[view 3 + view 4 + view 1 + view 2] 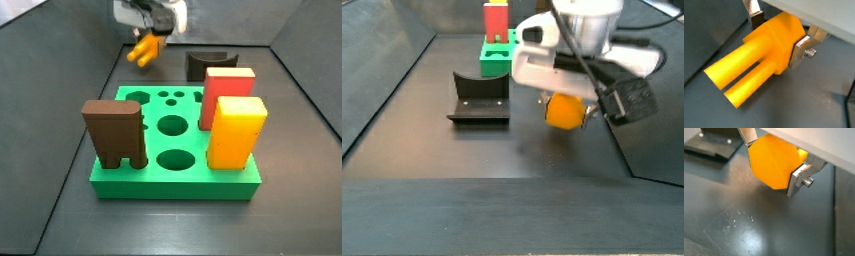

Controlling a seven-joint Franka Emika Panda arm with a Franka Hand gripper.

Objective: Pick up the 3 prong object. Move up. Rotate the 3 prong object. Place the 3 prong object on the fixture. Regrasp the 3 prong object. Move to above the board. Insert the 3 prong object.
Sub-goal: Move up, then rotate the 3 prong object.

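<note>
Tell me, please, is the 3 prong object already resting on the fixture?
No, the gripper holds the 3 prong object in the air, beside the fixture.

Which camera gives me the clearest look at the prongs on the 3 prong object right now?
A wrist view: the 3 prong object, clamped in the hand, shows two prongs full length. The other wrist picture shows only its blunt body. In both side views it is a small orange blob, held clear of the floor.
</note>
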